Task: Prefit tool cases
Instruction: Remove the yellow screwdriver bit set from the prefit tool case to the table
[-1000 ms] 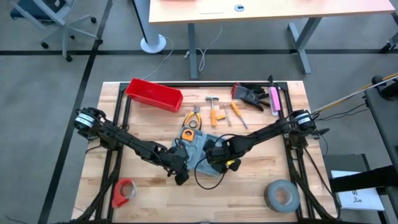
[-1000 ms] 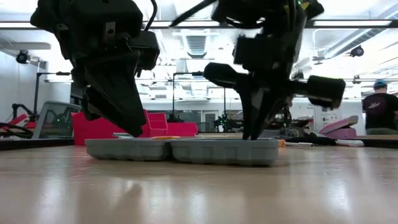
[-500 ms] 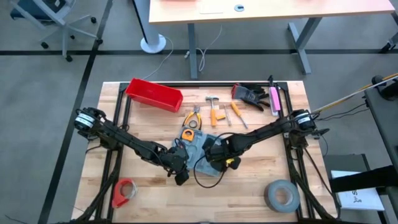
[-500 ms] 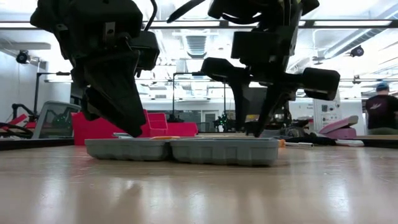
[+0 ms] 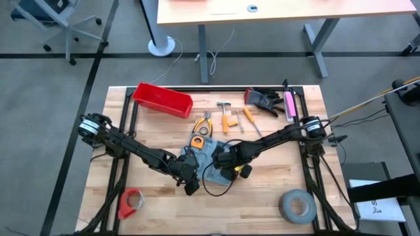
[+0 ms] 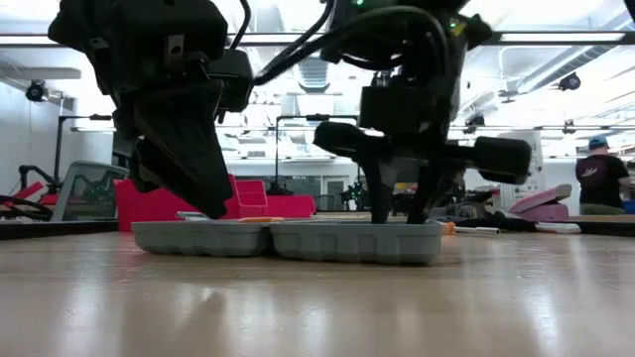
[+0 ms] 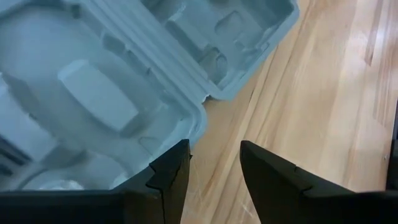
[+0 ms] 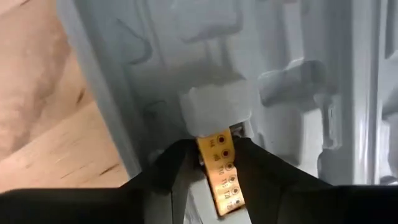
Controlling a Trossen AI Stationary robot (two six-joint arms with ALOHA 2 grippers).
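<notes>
tool case [image 7: 112, 93] cut off by left wrist frame, yellow numbered piece [image 8: 221, 174] perhaps touching right gripper's fingers [image 8: 171, 171], unclear

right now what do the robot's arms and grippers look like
Two slim black jointed arms, each with a round silver-ringed joint at its base. A black cable loops under the right gripper, which shows a yellow patch. The left gripper has two dark, matte, wedge-shaped fingers with stepped inner edges.
</notes>
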